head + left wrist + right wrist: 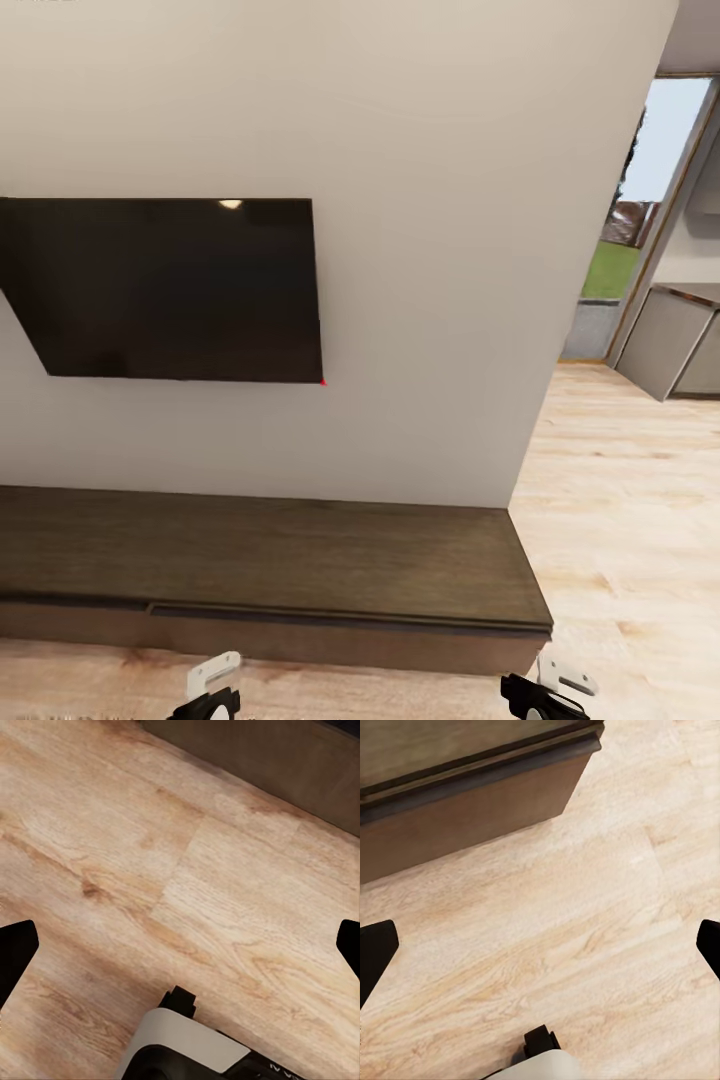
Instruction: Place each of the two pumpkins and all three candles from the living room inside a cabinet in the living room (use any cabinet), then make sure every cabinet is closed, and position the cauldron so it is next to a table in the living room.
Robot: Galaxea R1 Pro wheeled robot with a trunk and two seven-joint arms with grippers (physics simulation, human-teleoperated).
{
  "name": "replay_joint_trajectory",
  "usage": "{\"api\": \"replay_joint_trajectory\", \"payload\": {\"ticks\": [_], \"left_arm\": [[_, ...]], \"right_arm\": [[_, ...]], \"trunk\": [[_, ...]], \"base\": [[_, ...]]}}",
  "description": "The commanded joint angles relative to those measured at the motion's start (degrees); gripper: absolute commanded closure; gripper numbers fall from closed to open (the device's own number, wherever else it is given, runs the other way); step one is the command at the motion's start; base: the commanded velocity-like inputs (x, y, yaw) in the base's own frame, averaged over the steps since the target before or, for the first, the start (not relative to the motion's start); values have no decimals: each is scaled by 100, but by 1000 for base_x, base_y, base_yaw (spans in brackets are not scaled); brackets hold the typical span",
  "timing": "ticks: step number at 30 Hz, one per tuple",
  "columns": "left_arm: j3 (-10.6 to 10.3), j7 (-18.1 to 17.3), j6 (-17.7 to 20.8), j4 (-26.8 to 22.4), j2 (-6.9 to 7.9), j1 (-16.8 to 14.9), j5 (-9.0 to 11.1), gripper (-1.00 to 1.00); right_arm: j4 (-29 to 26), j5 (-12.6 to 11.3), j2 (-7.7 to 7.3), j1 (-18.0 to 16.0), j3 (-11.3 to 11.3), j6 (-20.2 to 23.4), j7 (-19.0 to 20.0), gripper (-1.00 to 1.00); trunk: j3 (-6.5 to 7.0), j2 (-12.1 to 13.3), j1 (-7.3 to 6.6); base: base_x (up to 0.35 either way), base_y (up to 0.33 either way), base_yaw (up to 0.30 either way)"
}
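Observation:
The long, low dark-brown cabinet (270, 560) stands against the white wall straight ahead, its flat fronts looking shut, with a dark seam under the top. Its right end corner (472, 795) lies close to my right gripper (540, 945), which hangs open over bare plank floor. My left gripper (180, 945) is also open and empty above the floor, with the cabinet front (300, 757) just beyond it. Both grippers, left (212, 692) and right (545, 692), sit low in the head view in front of the cabinet. The pumpkins, candles, cauldron and table are out of view.
A black wall-mounted TV (170, 290) hangs above the cabinet. The wall ends at the right, where light wood floor (620, 520) runs toward grey kitchen units (680, 340) and a glass door (640, 220).

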Motion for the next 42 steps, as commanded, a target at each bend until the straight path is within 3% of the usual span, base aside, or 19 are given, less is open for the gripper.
{"api": "replay_joint_trajectory", "payload": {"ticks": [1,14,42], "left_arm": [[-29,46,17,-9,4,-5,35,-100],[-29,46,13,-9,4,-5,30,-100],[-33,46,13,-9,4,-5,28,-100]], "right_arm": [[-12,-44,-8,-2,28,22,-50,-100],[-12,-48,-8,-2,28,22,-50,-100],[-3,-48,-8,-2,28,22,-50,-100]], "trunk": [[-10,-8,2],[-9,-8,2],[-9,-8,2]], "base": [[-14,0,248],[-190,0,279],[-5,0,287]]}}
